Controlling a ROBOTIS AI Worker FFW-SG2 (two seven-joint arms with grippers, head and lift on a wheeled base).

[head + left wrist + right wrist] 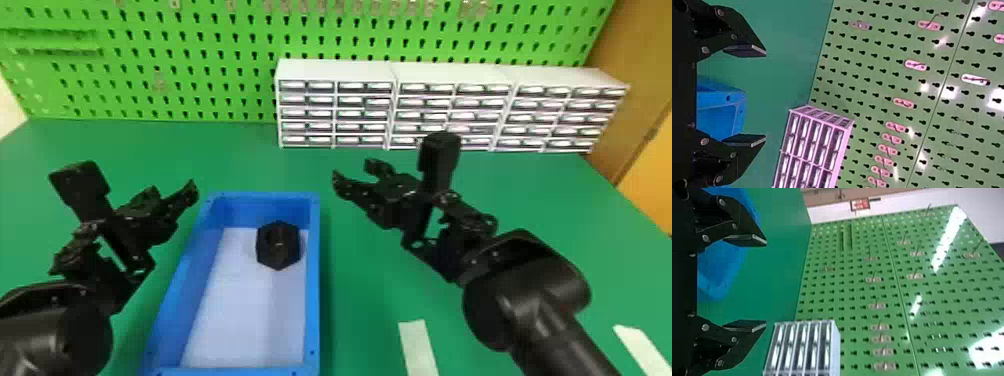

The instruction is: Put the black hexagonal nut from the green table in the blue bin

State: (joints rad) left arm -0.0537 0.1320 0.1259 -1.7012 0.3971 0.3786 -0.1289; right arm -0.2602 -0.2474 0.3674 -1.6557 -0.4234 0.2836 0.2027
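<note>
In the head view the black hexagonal nut (278,245) lies inside the blue bin (312,280), toward its far right corner on the pale bottom. My left gripper (172,192) is above the green table (360,300), just left of the bin's far end. My right gripper (357,175) stands over the table to the right of the bin, apart from it. In the left wrist view my left gripper (766,96) has its fingers wide apart with nothing between them. The right wrist view has my right gripper (766,284) likewise open, holding nothing.
White drawer cabinets (390,110) stand along the back of the table, before a green pegboard (150,65). Two white strips lie on the table, one at the front (419,345) and one at the front right (642,350).
</note>
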